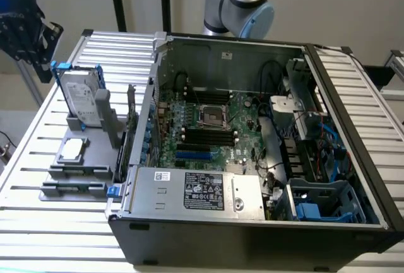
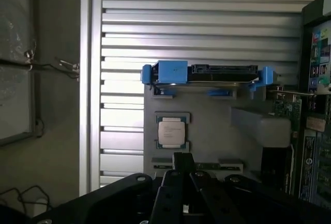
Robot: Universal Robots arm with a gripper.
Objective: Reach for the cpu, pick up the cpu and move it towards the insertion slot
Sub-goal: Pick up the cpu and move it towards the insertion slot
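Gripper: the gripper is clenched tight, fingers pressed together with nothing pinched between them, so it's carrying zilch.
Cpu: the cpu lies flat in its little square holder, silver top facing up. It's just ahead of the closed fingertips with a clear gap, so no contact.
Tray: a grey tray holds the cpu, and the gripper hangs over the tray's nearer edge.
Hard drive: the hard drive stands on edge in a blue bracket on that same tray, farther out from the gripper than the cpu.
Slot: the slot is the square dark one with the shiny frame, in the middle of the green board. It's well apart from the gripper, off to one side of it.
Case: the computer case lies open right beside the tray, and a strip of it shows off to the gripper's side.
Table: a slatted metal table sits under the whole lot.
Arm: the arm pokes up behind the case.
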